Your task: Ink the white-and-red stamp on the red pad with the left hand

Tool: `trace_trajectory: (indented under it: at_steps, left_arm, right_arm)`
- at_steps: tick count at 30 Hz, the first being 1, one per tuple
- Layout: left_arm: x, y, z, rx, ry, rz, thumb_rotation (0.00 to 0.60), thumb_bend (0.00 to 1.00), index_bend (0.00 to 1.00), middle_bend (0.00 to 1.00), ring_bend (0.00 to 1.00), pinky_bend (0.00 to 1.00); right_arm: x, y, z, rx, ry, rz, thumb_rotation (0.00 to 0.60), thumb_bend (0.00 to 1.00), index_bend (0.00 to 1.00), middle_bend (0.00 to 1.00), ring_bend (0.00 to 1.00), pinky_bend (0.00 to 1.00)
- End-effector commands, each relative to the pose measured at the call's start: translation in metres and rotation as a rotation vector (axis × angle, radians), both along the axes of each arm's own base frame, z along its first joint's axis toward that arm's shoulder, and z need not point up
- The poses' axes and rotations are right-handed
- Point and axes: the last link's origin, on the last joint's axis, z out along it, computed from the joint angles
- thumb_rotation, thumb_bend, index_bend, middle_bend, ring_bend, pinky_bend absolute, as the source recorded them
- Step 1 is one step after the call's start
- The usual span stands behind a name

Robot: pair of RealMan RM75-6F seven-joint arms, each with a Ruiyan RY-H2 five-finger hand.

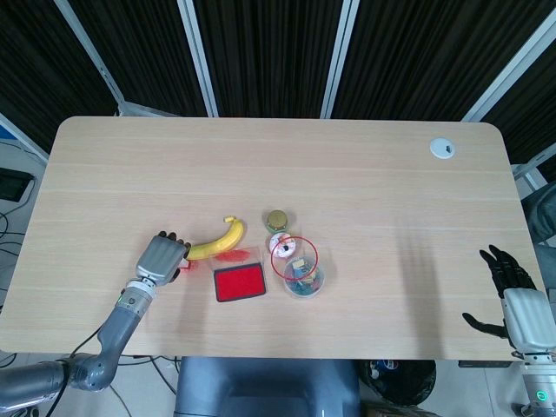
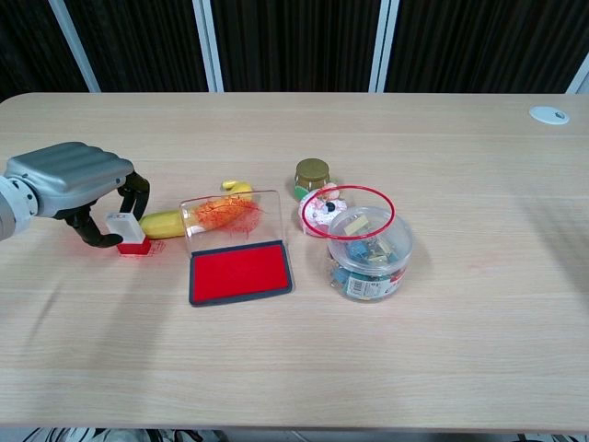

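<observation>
The left hand (image 2: 75,180) curls over the white-and-red stamp (image 2: 127,232), thumb and fingers closing on its sides, though I cannot tell whether it is gripped. The stamp stands on the worktop (image 2: 304,368) beside the banana (image 2: 175,221). The red ink pad (image 2: 239,272) lies just right. The right hand (image 1: 512,300) rests spread, far off.

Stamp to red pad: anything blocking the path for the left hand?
Nothing visible. The left hand is already closed around the stamp, which stands on the table left of the red pad. The strip between them is bare wood. The banana lies behind that line, and the pad's clear lid is open at the far edge.
</observation>
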Motion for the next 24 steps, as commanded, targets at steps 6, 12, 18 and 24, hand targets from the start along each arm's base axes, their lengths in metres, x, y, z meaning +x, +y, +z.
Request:
trace_trajectory:
  at_steps: [6,12,18,24]
  left_arm:
    - [-0.0029,-0.001,-0.0017,-0.002,0.006,0.003,0.6,0.28,0.48,0.48,0.29,0.33]
    - [-0.003,-0.0008,-0.0031,-0.003,0.006,0.003,0.6,0.28,0.49,0.48,0.29,0.34]
    - [-0.0025,-0.001,-0.0054,-0.003,0.007,-0.001,0.6,0.33,0.52,0.52,0.32,0.37]
    - [0.0041,-0.0035,-0.0041,0.024,-0.033,-0.027,0.6,0.47,0.64,0.64,0.45,0.5]
  right_arm:
    - [0.0002,0.0003,-0.0001,0.001,-0.004,0.002,0.6,0.12,0.0,0.0,0.0,0.16]
    - [0.0003,0.0005,-0.0001,0.001,-0.004,0.002,0.6,0.12,0.0,0.0,0.0,0.16]
    - [0.0003,0.0006,-0.0001,0.0,-0.005,0.002,0.6,0.12,0.0,0.0,0.0,0.16]
    - [0.0004,0.0009,0.0,0.001,-0.006,0.002,0.6,0.12,0.0,0.0,0.0,0.16]
